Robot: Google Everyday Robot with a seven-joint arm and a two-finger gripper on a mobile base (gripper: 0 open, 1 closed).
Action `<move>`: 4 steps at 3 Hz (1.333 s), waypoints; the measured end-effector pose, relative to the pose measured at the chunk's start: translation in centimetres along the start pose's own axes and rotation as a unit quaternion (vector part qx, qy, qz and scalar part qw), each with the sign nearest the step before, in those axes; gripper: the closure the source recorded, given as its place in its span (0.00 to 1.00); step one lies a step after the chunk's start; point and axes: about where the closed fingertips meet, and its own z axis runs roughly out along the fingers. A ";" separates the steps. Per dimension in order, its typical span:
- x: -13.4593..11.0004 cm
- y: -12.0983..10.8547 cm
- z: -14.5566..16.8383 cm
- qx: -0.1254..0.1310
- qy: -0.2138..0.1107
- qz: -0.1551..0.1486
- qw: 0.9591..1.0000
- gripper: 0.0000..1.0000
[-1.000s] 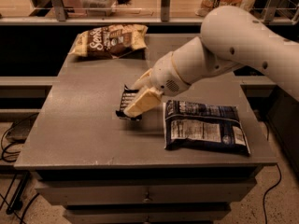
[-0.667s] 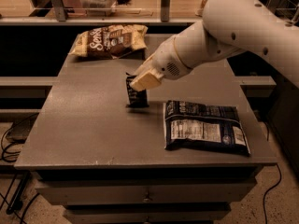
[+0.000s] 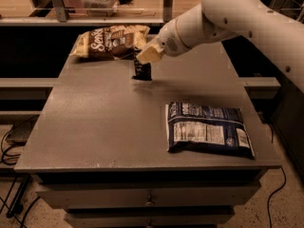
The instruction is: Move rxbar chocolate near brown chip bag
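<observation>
Near the brown chip bag [image 3: 107,41], jaws pinch the rxbar chocolate [image 3: 142,71].

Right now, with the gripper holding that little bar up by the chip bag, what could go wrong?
The gripper seems to grip the rxbar chocolate only by its top end, with the bar upright above the table, so it could slip or twist out. The brown chip bag lies close behind, and pushing further might nudge it. If released on end, the bar may topple, possibly away from the bag.
</observation>
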 end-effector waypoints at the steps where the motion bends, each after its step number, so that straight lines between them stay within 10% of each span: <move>1: -0.7 -3.6 1.1 0.027 -0.029 0.043 0.998 1.00; 4: -2.8 -6.6 6.2 0.013 -0.120 0.139 0.983 0.28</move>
